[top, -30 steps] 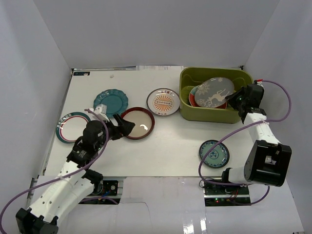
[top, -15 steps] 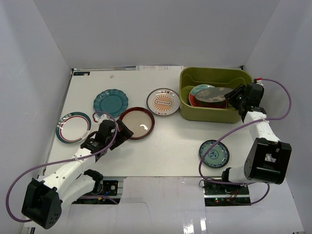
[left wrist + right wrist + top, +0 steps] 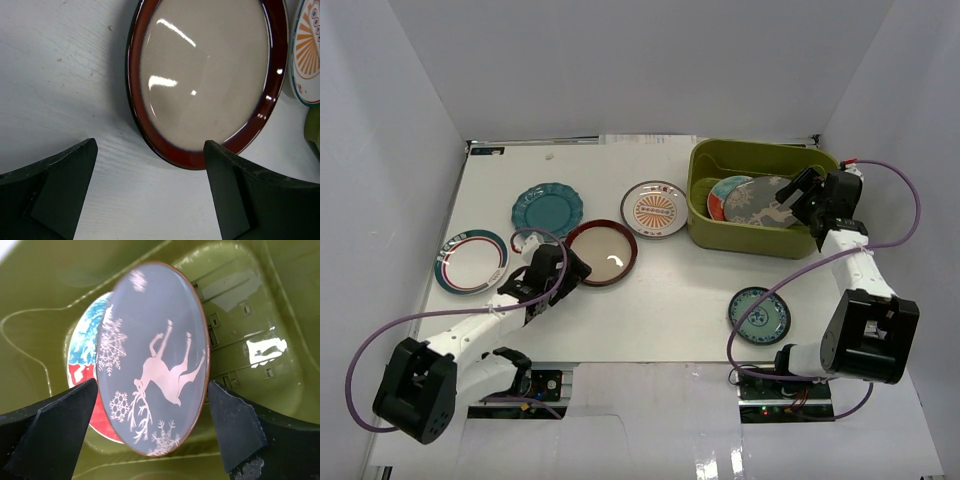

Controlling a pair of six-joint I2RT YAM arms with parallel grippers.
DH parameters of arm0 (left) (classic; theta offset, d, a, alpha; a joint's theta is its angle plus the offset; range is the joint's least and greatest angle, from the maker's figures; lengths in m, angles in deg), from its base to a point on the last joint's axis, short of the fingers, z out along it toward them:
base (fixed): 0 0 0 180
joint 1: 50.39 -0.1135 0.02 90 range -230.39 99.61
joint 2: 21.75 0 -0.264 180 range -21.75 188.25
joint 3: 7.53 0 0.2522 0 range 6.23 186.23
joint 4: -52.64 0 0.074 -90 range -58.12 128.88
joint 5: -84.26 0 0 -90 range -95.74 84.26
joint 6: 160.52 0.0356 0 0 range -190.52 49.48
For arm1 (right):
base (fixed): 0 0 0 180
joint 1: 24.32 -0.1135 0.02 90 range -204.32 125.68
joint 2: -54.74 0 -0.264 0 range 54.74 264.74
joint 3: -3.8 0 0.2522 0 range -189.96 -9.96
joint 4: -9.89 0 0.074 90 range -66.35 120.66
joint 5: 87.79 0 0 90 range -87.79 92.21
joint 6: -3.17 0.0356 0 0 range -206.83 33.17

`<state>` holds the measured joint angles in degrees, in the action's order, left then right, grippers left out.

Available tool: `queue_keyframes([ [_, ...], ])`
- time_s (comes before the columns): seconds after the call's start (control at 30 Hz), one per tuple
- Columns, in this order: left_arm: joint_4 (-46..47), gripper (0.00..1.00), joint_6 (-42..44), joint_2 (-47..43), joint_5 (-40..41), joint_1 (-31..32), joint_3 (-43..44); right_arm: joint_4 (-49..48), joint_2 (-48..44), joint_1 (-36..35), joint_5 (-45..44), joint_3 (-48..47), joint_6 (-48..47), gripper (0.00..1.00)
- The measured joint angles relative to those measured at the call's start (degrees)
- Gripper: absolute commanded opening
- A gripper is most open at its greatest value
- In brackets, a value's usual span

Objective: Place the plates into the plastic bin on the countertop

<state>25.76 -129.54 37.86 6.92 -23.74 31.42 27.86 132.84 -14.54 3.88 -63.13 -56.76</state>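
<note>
Over the right end of the olive-green plastic bin [image 3: 740, 238], right claw [image 3: 798, 194] hangs with jaws spread wide, gripping nothing. Grey reindeer plate [image 3: 155, 360] lies inside the bin directly below, overlapping the red-and-teal plate [image 3: 82, 352], most of which it hides. Tilted, not flat.

Well left of the bin, left claw [image 3: 150, 150] sits low on the tabletop [image 3: 670, 290], also open and empty, jaws straddling the near rim of the red-rimmed tan plate [image 3: 602, 252]; likely lined up to pinch that rim. Fingertip contact with the surface cannot be made out.

Outside the bin:
- orange sunburst plate [image 3: 655, 209], just beside its left wall
- teal scalloped plate [image 3: 547, 210] and striped-rim white plate [image 3: 471, 260], farther left
- small teal plate [image 3: 759, 315], in front of it
</note>
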Motion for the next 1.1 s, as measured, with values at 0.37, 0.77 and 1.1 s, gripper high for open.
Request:
queue_keyframes([
  [0.37,8.20,0.76,-0.42,9.46,1.88,-0.61,0.28,-0.42,-13.97,-0.83,4.59,0.92,-0.70,0.91],
  [0.77,11.87,0.21,-0.28,15.30,5.16,-0.87,1.42,-3.15,-27.06,-6.67,13.46,11.78,1.95,0.97],
  [1.1,12.04,0.00,0.33,5.51,4.61,-1.40,-1.81,-4.98,-33.90,-21.14,13.77,18.12,3.30,0.98],
])
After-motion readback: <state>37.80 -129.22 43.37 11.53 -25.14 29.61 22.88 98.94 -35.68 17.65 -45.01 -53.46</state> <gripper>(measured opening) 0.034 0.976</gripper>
